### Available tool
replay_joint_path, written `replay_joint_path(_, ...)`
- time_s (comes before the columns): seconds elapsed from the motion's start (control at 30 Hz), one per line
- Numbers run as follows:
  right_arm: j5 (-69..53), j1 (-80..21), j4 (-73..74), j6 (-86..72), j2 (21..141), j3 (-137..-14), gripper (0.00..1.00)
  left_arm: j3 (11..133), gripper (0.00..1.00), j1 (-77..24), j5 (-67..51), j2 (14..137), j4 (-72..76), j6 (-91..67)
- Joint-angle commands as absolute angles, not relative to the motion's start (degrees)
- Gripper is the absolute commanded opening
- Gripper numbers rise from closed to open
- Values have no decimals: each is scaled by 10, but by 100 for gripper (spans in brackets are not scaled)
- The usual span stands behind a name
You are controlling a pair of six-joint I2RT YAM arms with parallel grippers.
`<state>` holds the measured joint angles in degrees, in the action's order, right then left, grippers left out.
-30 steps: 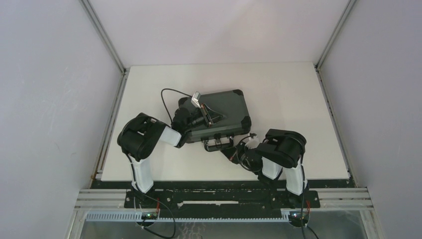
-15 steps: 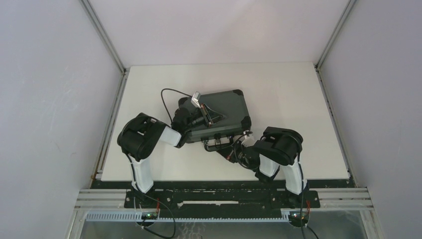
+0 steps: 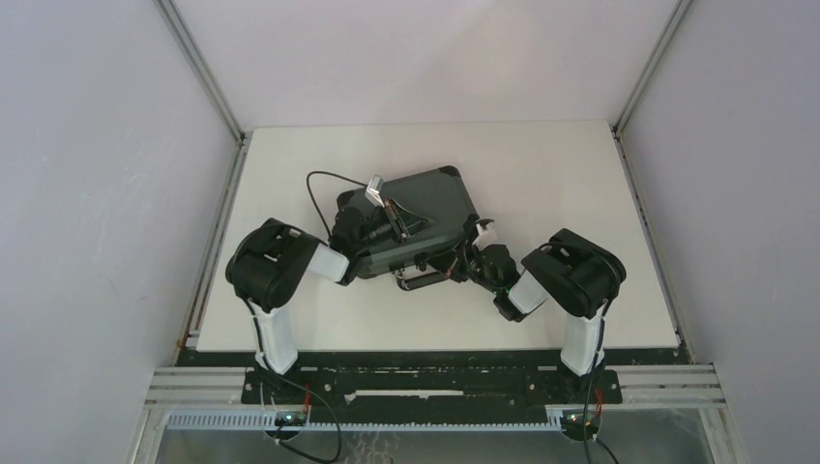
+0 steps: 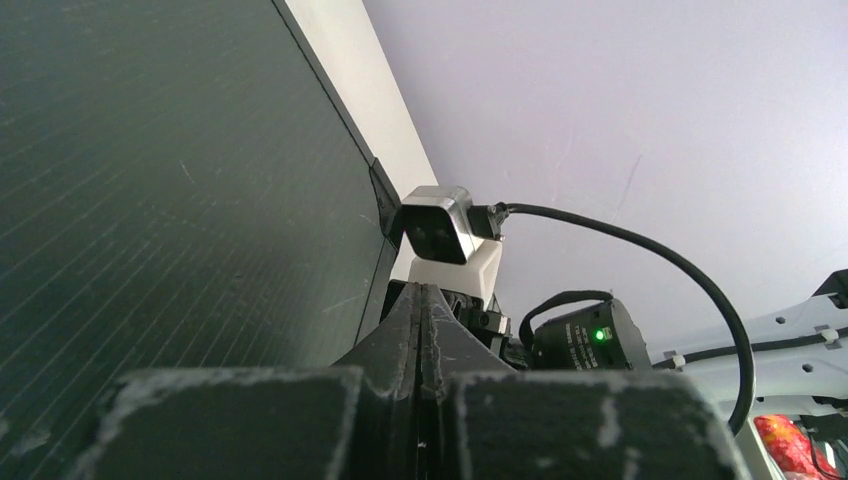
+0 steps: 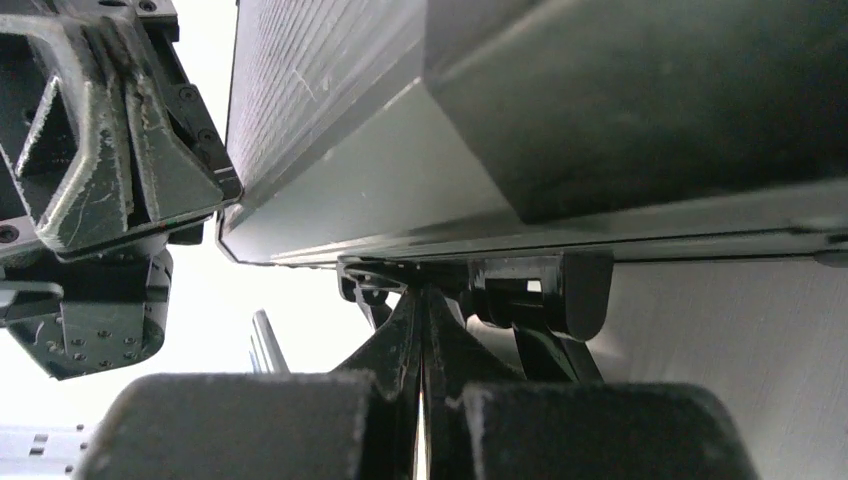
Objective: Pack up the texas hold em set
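- Dark-grey briefcase [image 3: 440, 198] lies closed, mid-tabletop [image 3: 561, 174].
- I see the left gripper [image 4: 420, 315] pinched together, empty, over the lid.
- Right gripper [image 5: 424, 310] pinched together, empty, at the case's near side.

Here's the briefcase [image 3: 440, 205] lying flat around the middle of the table [image 3: 561, 174], a touch left of centre and turned slightly askew. Its handle [image 3: 424, 281] is on the near side, facing the arm bases. The left gripper [image 3: 416, 224] rests on top of the lid [image 4: 180, 200], reaching in from the left. The right gripper [image 3: 462, 263] points in from the right, low against the case's near edge, at the right half of the handle. From the right wrist, the left gripper sits up and to the left, on the lid.
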<state>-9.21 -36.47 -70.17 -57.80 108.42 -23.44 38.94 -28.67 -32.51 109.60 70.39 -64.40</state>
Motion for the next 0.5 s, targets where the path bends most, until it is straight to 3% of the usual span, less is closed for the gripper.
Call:
replay_joint_path(0.0,-106,-340,-687,-553,1070,-288,0,342,0,-292,-373,1135,553,-625)
replay_joint_path(0.3,-86,-362,-656,-531,991,-253,0,342,0,-292,-375,1141,564,-631)
replay_joint_path(0.47,-12,-414,-483,-420,906,-278,0,339,0,-292,-374,1138,572,-636)
